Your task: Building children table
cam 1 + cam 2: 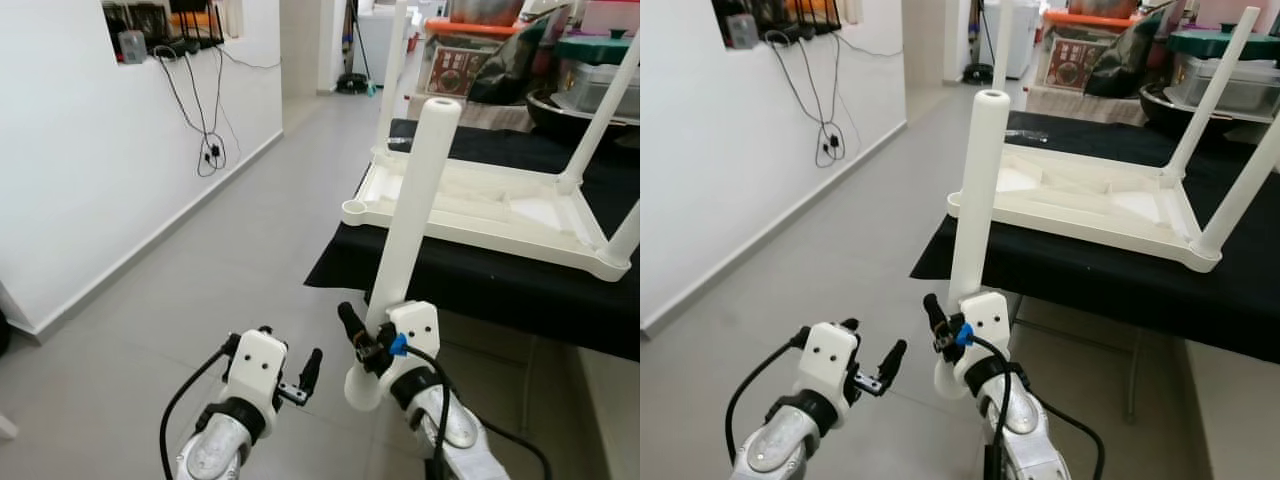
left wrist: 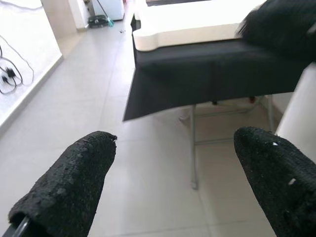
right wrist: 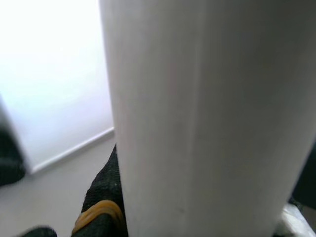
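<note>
Nearest you, your left pincer [image 1: 305, 378] hangs over the floor [image 1: 230, 270] with its fingers spread wide and nothing between them. Just beside it, your right pincer [image 1: 362, 335] is clamped around the lower end of a white table leg [image 1: 415, 210], held nearly upright. Beyond, the white children's table [image 1: 480, 205] lies upside down on the black-draped surface [image 1: 520, 285], other legs already standing up from it. Cables [image 1: 205, 130] dangle on the far wall.

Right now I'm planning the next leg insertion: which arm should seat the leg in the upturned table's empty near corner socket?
Right. The right gripper already clamps the white leg upright, just short of the empty corner socket on the upturned tabletop. The left gripper is open, holds nothing and sits farther from the table.
</note>
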